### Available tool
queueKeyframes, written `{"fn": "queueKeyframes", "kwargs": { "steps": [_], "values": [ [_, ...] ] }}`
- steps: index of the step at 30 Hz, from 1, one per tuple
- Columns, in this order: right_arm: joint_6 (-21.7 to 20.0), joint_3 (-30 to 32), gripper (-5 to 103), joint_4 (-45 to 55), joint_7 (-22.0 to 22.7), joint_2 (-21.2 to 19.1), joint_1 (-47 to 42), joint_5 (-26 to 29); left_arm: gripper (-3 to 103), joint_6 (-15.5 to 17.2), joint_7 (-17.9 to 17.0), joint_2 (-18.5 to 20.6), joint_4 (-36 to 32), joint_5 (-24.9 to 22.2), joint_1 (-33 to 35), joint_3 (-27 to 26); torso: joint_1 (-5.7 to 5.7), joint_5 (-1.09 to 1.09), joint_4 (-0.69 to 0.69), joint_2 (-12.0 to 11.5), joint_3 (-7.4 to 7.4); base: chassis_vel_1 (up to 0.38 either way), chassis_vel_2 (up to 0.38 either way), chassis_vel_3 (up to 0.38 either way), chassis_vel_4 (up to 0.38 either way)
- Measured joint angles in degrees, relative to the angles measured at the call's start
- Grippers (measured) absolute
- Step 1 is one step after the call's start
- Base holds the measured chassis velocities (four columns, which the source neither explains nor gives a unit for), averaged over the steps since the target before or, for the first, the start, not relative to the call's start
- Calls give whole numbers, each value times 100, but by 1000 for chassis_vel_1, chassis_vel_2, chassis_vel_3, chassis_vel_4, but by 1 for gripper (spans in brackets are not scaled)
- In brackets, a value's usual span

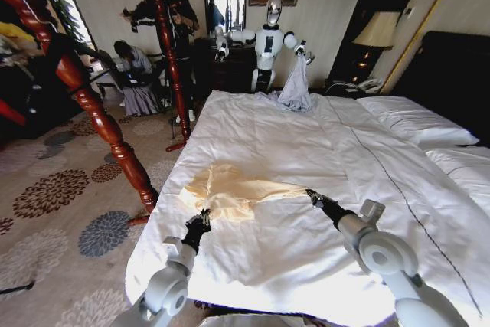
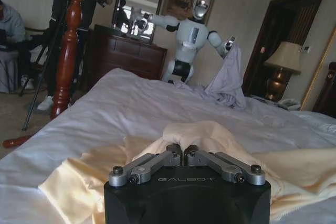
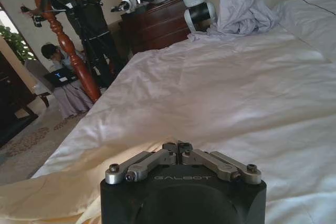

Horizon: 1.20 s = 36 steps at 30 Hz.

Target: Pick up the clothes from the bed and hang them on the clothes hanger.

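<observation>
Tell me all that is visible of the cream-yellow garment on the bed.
The cream-yellow garment is thin, silky-looking and wrinkled, with no pattern showing. It lies bunched on the near part of the white bed, toward the robot's left edge, one narrow part stretched out to the right. The left gripper is shut on its near edge, where the fabric rises in a small fold. The right gripper is shut at the tip of the stretched part. No hanger touches it.

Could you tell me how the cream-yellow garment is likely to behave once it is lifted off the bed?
The cream-yellow garment looks thin and wrinkled, so it will probably hang limp. Its silky sheen suggests it may slip. Stretched between the left tool and right tool, it likely sags mid-span.
</observation>
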Motion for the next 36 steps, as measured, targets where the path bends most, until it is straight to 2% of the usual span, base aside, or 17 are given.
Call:
{"fn": "queueKeyframes", "kwargs": {
  "steps": [3,7,8,10,11,13,14,15,17,18,20,24,25,29,33,34,36],
  "values": [
    [-34,146,0,348,41,-41,-125,132,1,95,-40,183,-398,-243,54,-240,0,1,1,0,0,0,0,0,0],
    [-98,689,0,895,117,-182,-569,549,1,199,-79,636,-1139,-761,330,-1030,0,-1,0,0,0,0,0,0,0],
    [-98,689,0,895,117,-182,-569,549,1,199,-79,636,-1139,-761,330,-1030,0,-1,0,0,0,0,0,0,0],
    [-108,968,0,917,183,-223,-838,741,1,261,-174,845,-1304,-1121,484,-1466,-1,1,0,0,0,0,0,0,0],
    [-109,1016,0,917,184,-242,-893,765,1,290,-205,890,-1318,-1226,596,-1649,0,2,-6,0,0,0,0,0,0],
    [-108,1018,0,917,179,-265,-887,760,1,300,-222,882,-1319,-1250,702,-1773,0,3,-8,0,0,0,0,0,0],
    [-102,1012,0,917,169,-343,-814,778,1,304,-222,808,-1320,-1251,957,-2023,1,2,-6,0,1,0,0,0,0],
    [-100,1024,0,917,147,-385,-779,816,1,271,-176,733,-1319,-1128,1259,-2263,1,-2,8,0,1,0,0,0,0],
    [-79,1124,0,909,71,-381,-815,790,1,217,-102,682,-1313,-937,1608,-2521,0,2,8,0,0,0,0,0,0],
    [-79,1124,0,909,71,-381,-815,790,1,217,-102,682,-1313,-937,1608,-2521,0,2,8,0,0,0,0,0,0],
    [-67,1191,0,900,68,-338,-759,806,1,250,-84,649,-1300,-1001,1551,-2502,-1,1,-3,0,0,0,0,0,0],
    [-51,1089,0,893,-16,-341,-613,507,1,285,-94,669,-1290,-1033,1315,-2357,0,1,-1,0,1,0,0,0,0],
    [-25,998,0,887,-101,-377,-554,282,1,303,-99,742,-1283,-1044,1174,-2268,1,1,2,-1,1,0,0,0,0],
    [18,832,0,882,-216,-501,-399,97,1,345,-98,967,-1273,-1103,856,-2109,1,1,-1,-1,1,0,0,0,0],
    [73,1,0,98,-348,-972,541,-39,1,468,-172,1346,-840,-1398,-284,-1384,0,1,3,0,1,0,0,0,0],
    [73,1,0,98,-348,-972,541,-39,1,468,-172,1346,-840,-1398,-284,-1384,0,1,3,0,1,0,0,0,0],
    [82,-591,0,-465,-359,-1058,1159,-40,1,495,-210,1408,-328,-1541,-1044,-939,2,2,-1,-2,2,0,0,0,0]
  ]
}}
